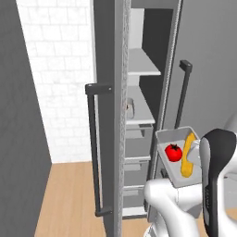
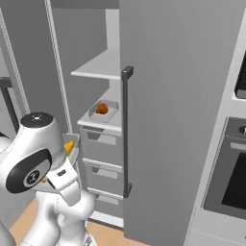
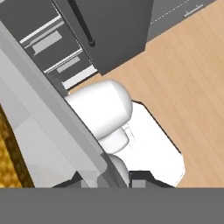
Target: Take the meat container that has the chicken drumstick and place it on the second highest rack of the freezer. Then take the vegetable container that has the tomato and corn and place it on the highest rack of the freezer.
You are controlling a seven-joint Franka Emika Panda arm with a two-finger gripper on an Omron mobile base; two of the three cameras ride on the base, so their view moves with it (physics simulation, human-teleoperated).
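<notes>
The freezer stands open. The vegetable container, a grey tray, hangs in the air in front of the freezer's lower part, with the tomato and the corn inside. My gripper is shut on its rim, at the tray's right side in the left base view. The corn runs along the left edge of the hand view. The meat container with the chicken drumstick rests on the second highest rack. Above it, the highest rack is bare.
The open freezer door with its dark bar handle stands to the left. Drawers sit below the shelves. A tall grey panel with a handle and a built-in oven are to the right. The floor is wooden.
</notes>
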